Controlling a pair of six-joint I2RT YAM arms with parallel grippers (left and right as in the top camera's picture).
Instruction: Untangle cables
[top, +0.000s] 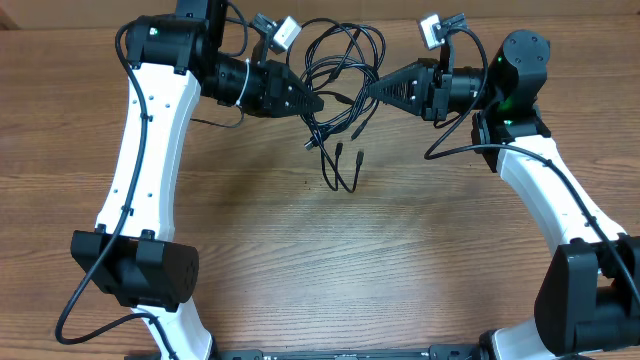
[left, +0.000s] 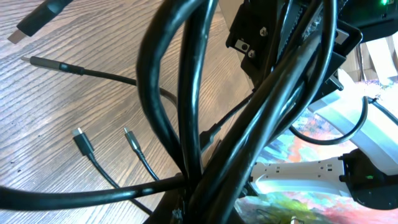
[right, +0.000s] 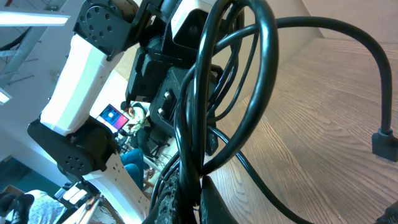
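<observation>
Cables (top: 338, 60): black looped bundle spanning the gap between both tools, near the far edge of the table (top: 330, 270); loose strands trail toward the table's middle.
Left gripper (top: 315, 103): jaws drawn narrow, clamped on the bundle's left side.
Right gripper (top: 372, 93): jaws drawn narrow, clamped on the bundle's right side; its tip faces the left tool, near but apart.
Open room: broad bare wood between the trailing strands and the arm bases; little room behind the bundle.
Overhead only: full outline of the tangle, with both tools at once.
Left wrist only: two small plug ends (left: 81, 140) side by side over the wood grain, silver-tipped plug (left: 46, 62) beyond them; right arm (left: 298, 169) behind the strands.
Right wrist only: squared plug (right: 382, 144) at the right margin; left arm (right: 74, 81) behind the loops.
Writing: coloured patch (right: 113, 116) beside the left arm, too blurred to read.
</observation>
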